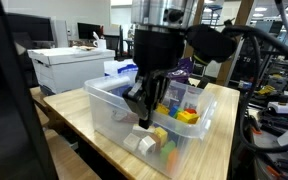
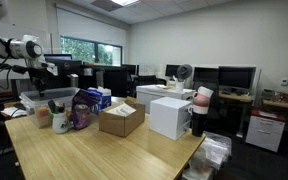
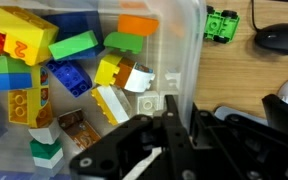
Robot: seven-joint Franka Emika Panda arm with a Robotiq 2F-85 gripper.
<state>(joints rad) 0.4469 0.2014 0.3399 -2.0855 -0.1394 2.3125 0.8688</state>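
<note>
Clear plastic bin point(image 1: 106, 118) stands on the wooden tabletop point(image 1: 69, 112) and holds the toy blocks point(image 3: 74, 45); the claw point(image 1: 144, 110) straddles its side wall, jaws closed on the wall, with no block visibly clamped between them. Judged from the wrist view, all blocks lie in the bin and none is lifted, while a green toy car point(image 3: 222, 22) and a computer mouse point(image 3: 282, 38) rest on the tabletop outside its wall.

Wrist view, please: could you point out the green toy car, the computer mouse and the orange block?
green toy car point(image 3: 222, 24), wrist view, middle of its body.
computer mouse point(image 3: 281, 38), wrist view, top of its shell.
orange block point(image 3: 137, 25), wrist view, its upper face.
</note>
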